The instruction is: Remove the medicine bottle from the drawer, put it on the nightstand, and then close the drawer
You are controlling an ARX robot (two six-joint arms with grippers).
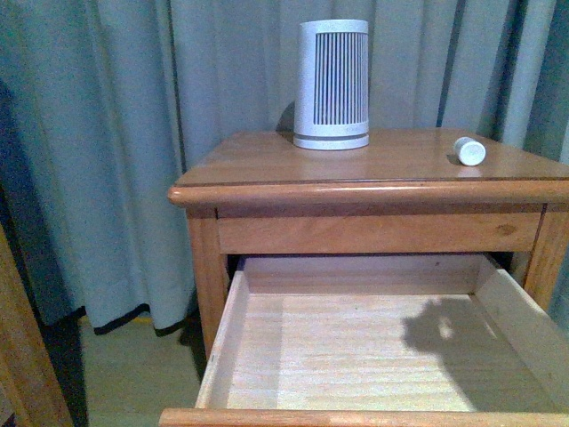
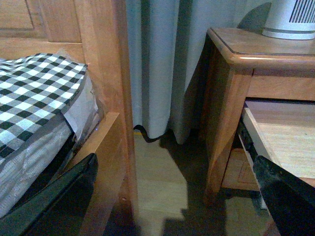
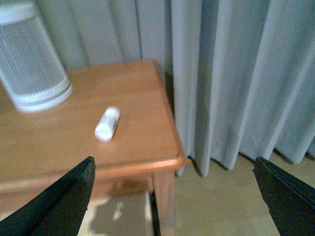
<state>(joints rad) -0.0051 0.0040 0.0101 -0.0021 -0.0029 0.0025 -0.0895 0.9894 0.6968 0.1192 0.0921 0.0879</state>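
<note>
One medicine bottle logged: it lies on its side on the nightstand top. It shares that surface with the slatted white cylinder, well apart from it, on the cylinder's right as the robot faces, and closer to the front edge than the cylinder. A round end points toward the front camera; cap or base, cannot tell. Lying flat, it could roll if the cabinet is jolted. The drawer sits below the cylinder, under the top, and is pulled far out. Its pale floor is bare apart from a shadow. Judgement: fetching and placing look done, and only the closing is left. The right tool has its fingers spread wide and grips nothing. It hangs above the corner of the top on the bottle's far side from the cylinder, not touching the bottle, so it reads as clear of the bottle. The left tool is also spread wide and empty. It sits low on the cylinder's opposite side, over the floor gap between the bed frame post and the nightstand, and looks parked out of the way. The next move calls for a slow, straight push on the drawer front. The knob is not in view.
</note>
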